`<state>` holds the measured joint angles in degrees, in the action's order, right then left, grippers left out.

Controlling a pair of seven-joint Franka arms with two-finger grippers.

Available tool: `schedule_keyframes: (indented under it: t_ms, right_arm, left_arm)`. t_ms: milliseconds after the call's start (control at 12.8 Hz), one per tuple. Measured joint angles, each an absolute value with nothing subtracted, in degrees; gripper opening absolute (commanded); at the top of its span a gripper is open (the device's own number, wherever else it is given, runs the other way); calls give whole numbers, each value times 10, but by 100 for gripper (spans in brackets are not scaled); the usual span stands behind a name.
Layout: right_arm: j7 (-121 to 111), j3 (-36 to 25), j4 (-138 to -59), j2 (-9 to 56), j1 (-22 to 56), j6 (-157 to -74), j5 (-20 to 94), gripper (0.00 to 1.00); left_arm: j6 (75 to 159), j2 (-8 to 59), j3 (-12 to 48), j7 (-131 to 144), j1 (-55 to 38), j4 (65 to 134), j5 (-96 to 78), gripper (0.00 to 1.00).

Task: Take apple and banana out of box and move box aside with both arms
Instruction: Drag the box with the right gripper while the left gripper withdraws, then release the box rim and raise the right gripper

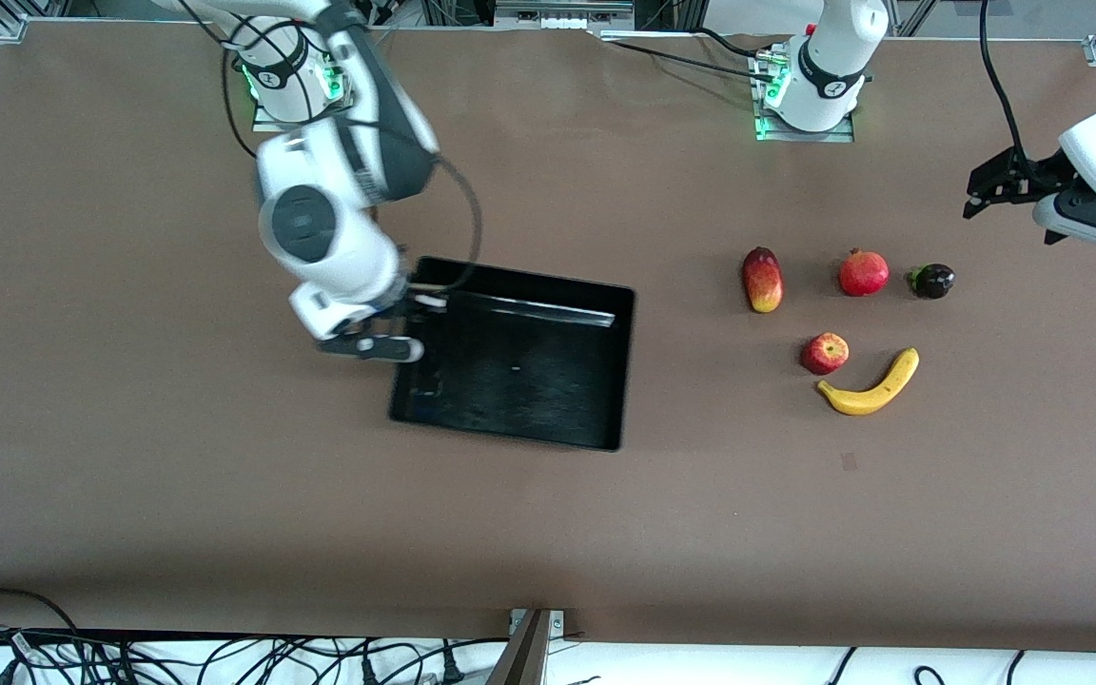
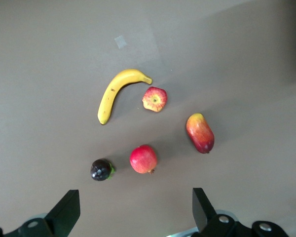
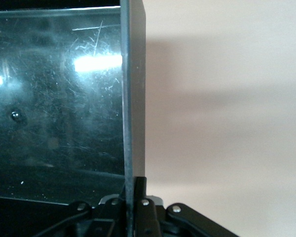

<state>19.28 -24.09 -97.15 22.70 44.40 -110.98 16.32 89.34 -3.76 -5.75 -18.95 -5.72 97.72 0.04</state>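
The black tray (image 1: 529, 376) is held up over mid-table toward the right arm's end. My right gripper (image 1: 407, 333) is shut on the tray's wall at that end; the right wrist view shows the wall (image 3: 133, 98) clamped between the fingers of the right gripper (image 3: 136, 197). The red apple (image 1: 825, 353) and the yellow banana (image 1: 871, 385) lie side by side toward the left arm's end, apart from the tray. My left gripper (image 1: 976, 193) is open and empty, up over the table's left-arm end. Its wrist view shows the apple (image 2: 154, 98) and banana (image 2: 116, 92) ahead of the open left gripper (image 2: 135, 210).
A red-yellow mango (image 1: 762, 279), a red pomegranate (image 1: 864, 272) and a small dark fruit (image 1: 932, 281) lie in a row, farther from the front camera than the apple. Cables hang along the table's front edge.
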Motion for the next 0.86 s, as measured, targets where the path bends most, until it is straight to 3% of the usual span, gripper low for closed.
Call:
schedule_keyframes:
  t_ms: [314, 549, 863]
  right_arm:
    - [30, -374, -1032, 203, 424, -1060, 166, 0]
    - [-26, -391, -1072, 208, 388, -1075, 166, 0]
    - [-94, -391, -1143, 223, 359, -1166, 167, 0]
  left_arm:
    - [892, -25, -57, -185, -69, 972, 2, 100]
    - [891, -24, -58, -184, -69, 970, 17, 100]
    - [891, -23, -57, -184, -72, 965, 18, 100]
